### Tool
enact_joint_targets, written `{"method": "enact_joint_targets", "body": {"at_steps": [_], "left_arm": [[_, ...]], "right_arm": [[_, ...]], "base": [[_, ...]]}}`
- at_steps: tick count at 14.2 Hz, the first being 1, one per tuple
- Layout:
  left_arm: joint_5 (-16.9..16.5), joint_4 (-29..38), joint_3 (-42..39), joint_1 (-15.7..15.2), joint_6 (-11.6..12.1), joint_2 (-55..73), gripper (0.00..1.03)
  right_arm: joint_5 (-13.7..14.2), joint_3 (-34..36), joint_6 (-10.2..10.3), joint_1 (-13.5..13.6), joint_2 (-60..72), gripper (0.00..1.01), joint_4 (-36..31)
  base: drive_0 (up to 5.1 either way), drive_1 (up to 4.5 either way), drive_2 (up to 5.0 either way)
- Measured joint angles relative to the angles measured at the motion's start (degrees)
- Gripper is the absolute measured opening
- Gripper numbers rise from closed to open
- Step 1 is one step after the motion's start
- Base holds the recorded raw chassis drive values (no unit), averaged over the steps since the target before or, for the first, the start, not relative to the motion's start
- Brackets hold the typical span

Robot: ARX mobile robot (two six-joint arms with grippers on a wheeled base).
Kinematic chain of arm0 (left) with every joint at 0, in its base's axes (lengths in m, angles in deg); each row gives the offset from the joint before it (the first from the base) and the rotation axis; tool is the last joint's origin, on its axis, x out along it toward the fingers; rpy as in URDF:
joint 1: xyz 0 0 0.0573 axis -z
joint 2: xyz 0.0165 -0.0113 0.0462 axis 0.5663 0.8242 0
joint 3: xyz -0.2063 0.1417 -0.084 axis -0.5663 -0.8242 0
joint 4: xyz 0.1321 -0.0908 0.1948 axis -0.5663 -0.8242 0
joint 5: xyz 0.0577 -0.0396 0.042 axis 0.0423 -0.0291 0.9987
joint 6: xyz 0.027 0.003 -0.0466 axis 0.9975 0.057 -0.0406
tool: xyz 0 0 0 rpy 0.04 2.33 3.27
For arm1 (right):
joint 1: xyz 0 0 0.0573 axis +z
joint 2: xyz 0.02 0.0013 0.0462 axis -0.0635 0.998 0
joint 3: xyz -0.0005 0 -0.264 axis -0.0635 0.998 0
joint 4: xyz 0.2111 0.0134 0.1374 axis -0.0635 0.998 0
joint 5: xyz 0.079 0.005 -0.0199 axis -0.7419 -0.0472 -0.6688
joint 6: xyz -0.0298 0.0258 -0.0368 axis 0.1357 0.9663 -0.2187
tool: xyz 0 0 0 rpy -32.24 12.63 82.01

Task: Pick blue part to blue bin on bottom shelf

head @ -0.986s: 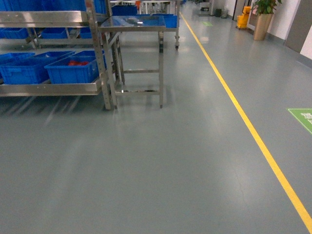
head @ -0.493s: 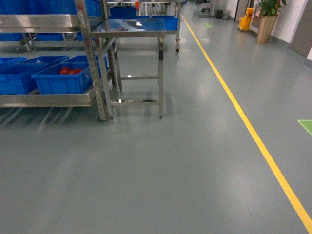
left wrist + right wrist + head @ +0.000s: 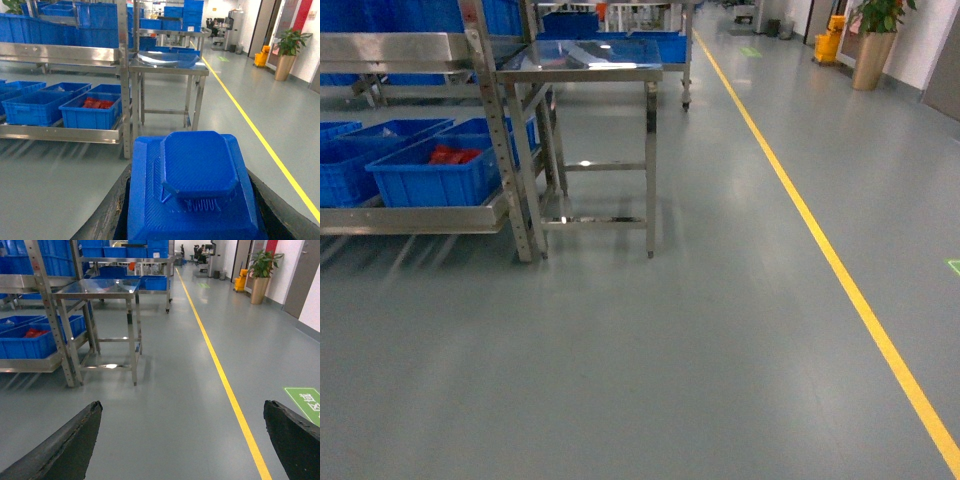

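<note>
The blue part, a ribbed plastic piece with a raised octagonal top, fills the lower left wrist view, and my left gripper is shut on it, with a black finger on each side. Ahead stands the metal rack; its bottom shelf carries blue bins, and the nearest blue bin holds red parts. My right gripper is open above bare floor with nothing between its fingers. Neither gripper shows in the head view.
A small open-framed steel table stands right beside the rack's perforated upright. A yellow floor line runs along the right. A potted plant and a yellow bucket stand far back by the wall. More blue bins fill the upper shelves.
In the head view the rack and table have grown and slid lower in the frame, so the base has rolled closer. The green floor mark has slipped almost out at the right edge.
</note>
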Motion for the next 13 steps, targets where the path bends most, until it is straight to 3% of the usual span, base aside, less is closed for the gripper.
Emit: {"method": "enact_joint_targets", "body": {"at_steps": [13], "left_arm": [[0.0, -0.4, 0.0, 0.0, 0.0, 0.1, 0.43]], "right_arm": [[0.0, 0.0, 0.0, 0.0, 0.0, 0.98, 0.0]], "base": [[0.0, 4.11, -4.0]]}}
